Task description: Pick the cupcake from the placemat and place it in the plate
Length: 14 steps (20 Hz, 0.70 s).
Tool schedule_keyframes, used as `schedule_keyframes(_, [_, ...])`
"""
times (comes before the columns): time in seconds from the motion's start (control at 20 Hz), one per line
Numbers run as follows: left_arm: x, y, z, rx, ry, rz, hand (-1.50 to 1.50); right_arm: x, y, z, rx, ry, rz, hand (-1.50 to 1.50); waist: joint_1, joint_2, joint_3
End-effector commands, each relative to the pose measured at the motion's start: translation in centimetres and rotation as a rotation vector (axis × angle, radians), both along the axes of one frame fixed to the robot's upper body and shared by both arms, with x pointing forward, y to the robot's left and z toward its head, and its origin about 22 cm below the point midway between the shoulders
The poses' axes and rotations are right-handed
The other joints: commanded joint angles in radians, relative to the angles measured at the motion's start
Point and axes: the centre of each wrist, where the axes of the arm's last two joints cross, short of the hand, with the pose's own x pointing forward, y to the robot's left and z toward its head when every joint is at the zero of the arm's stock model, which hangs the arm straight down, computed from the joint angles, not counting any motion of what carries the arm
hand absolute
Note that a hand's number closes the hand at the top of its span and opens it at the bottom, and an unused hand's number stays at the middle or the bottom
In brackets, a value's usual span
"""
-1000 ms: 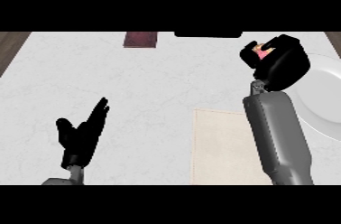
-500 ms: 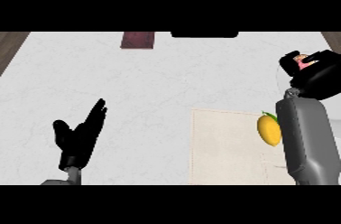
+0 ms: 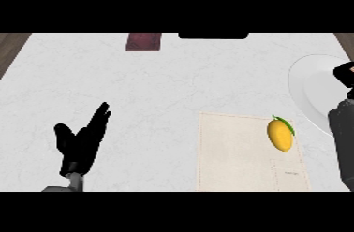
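Observation:
The white plate (image 3: 311, 93) lies at the counter's right edge, partly cut off by the view. My right hand (image 3: 343, 73) shows only as a black sliver over the plate's right side, with its grey forearm (image 3: 342, 137) below it. The cupcake is only just visible in my right hand, at the right edge of this view. The beige placemat (image 3: 239, 154) lies at the lower right, with a yellow mango (image 3: 279, 134) on its upper right part. My left hand (image 3: 83, 144) rests open at the lower left, fingers pointing up, touching nothing.
A dark red rectangular object (image 3: 143, 41) lies at the counter's far edge, and a black object (image 3: 213, 35) sits beside it to the right. White marble counter (image 3: 173, 81) spreads between the hands.
My right hand, which held the pink cupcake, has moved right over the plate and mostly out of view. The mango it hid now shows fully. The left hand has not moved.

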Motion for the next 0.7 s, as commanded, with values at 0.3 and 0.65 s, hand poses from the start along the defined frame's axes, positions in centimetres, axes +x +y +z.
schedule_keyframes(0.3, [-0.4, -1.8, -1.2, -0.02, 0.054, -0.022, 0.0, -2.5, -6.9, -2.4, 0.304, 0.247, -0.045, -1.5, 0.009, 0.015, -0.004])
schedule_keyframes(0.65, [0.2, 0.3, -0.7, -0.017, 0.057, -0.012, 0.0, -4.4, -9.8, -2.7, 0.322, 0.134, 0.128, -1.5, 0.01, 0.016, -0.001])
